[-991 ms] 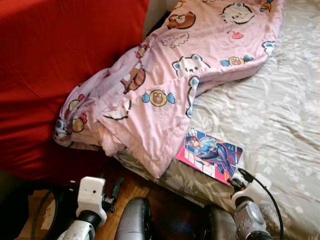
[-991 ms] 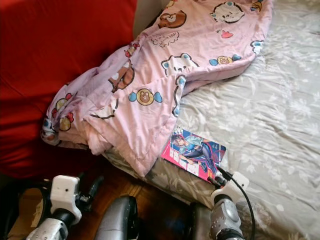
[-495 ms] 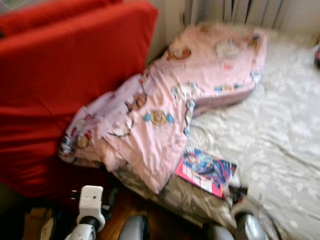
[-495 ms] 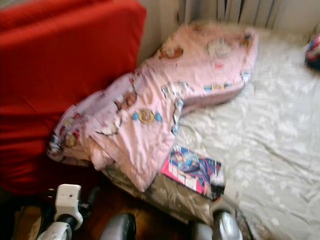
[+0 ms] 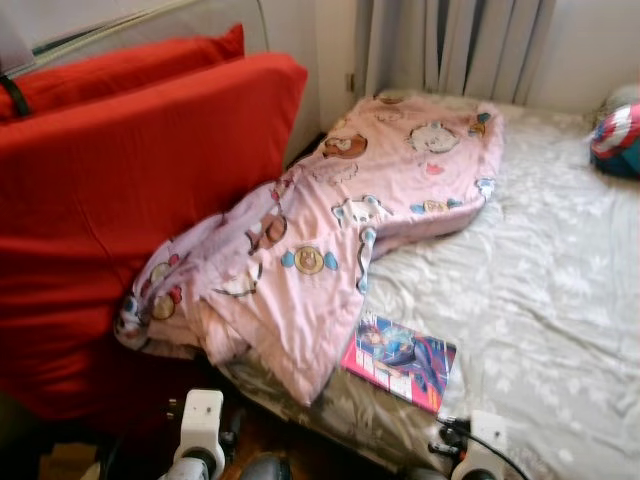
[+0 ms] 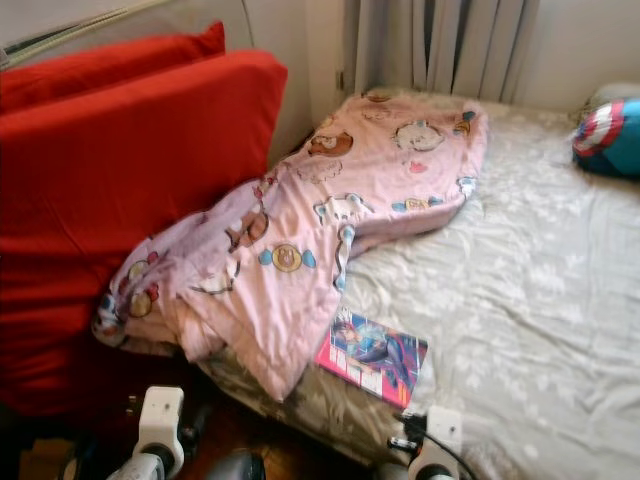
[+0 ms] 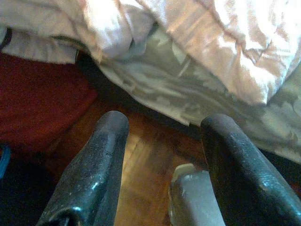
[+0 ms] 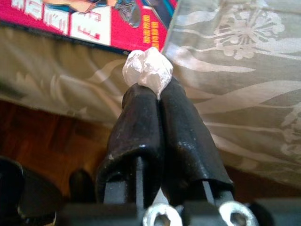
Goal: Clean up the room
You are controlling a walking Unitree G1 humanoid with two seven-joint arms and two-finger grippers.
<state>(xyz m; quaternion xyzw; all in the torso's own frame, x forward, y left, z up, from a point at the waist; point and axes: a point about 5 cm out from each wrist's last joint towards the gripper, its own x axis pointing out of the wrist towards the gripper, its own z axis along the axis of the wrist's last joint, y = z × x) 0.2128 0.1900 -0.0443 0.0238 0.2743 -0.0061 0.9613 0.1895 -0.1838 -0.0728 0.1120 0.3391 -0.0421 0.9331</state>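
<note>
A large red cushion (image 5: 130, 190) leans at the far left, beside the bed (image 5: 560, 300). Low before it, over the wooden floor (image 7: 141, 160), the left hand (image 7: 162, 165) hangs with its fingers spread wide and nothing between them. A pink cartoon-print blanket (image 5: 340, 230) lies rumpled from the cushion across the bed's grey flowered sheet. Just right of its hanging corner, a colourful book (image 5: 400, 360) rests near the bed's edge. The right hand (image 8: 148, 92) sits close by the book, fingers pressed together on a crumpled white wad (image 8: 146, 70). A blue and red pillow (image 5: 618, 135) lies far right.
</note>
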